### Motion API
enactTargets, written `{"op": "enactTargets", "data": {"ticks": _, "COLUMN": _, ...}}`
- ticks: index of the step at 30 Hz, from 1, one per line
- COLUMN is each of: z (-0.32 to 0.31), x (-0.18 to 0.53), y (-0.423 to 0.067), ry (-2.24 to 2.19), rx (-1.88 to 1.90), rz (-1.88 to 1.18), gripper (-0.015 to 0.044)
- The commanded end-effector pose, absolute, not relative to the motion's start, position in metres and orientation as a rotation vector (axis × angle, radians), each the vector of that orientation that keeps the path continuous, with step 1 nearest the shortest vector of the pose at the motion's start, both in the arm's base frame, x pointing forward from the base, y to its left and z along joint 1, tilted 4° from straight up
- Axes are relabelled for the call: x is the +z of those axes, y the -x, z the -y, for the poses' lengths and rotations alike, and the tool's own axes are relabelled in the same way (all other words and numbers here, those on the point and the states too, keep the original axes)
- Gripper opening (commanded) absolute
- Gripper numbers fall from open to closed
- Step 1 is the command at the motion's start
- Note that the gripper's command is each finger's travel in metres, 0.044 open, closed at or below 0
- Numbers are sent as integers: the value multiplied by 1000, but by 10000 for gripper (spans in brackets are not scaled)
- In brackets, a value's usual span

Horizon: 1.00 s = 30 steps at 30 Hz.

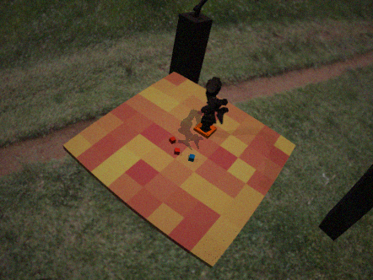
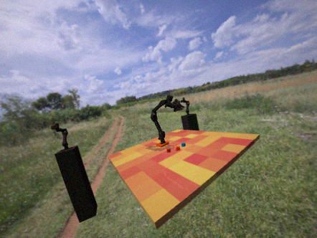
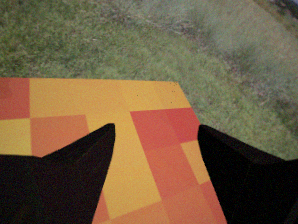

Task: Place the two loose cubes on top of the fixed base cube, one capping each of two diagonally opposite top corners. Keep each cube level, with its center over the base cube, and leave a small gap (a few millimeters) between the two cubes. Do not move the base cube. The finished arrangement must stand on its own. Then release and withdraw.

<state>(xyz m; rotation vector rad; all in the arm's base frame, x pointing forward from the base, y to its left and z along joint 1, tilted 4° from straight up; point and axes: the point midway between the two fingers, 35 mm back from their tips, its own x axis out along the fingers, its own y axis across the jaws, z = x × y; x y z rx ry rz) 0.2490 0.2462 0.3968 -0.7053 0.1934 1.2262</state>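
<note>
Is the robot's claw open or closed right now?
Open. The gripper has a wide gap between its fingers, with only the checkered board showing through.

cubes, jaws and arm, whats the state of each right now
blue cube: on the platform, bare top, nothing stacked.
red cube: loose on the platform, apart from the others.
second red cube: loose on the platform, between the other two.
gripper: jaws partly open, nothing between them.
arm: raised, folded over its base, away from the cubes.
</note>
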Motion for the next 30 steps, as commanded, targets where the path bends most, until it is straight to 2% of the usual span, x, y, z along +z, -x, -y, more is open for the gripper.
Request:
{"op": "enactTargets", "data": {"ticks": 1, "z": -233, "x": 359, "y": -273, "ry": 707, "rx": 1157, "rz": -360, "gripper": 265}}
{"op": "enactTargets", "data": {"ticks": 15, "z": -152, "x": 235, "y": -328, "ry": 710, "rx": 869, "rz": -931, "gripper": 265}}
{"op": "enactTargets", "data": {"ticks": 30, "z": -48, "x": 134, "y": -318, "ry": 701, "rx": 595, "rz": -1483, "gripper": 265}}
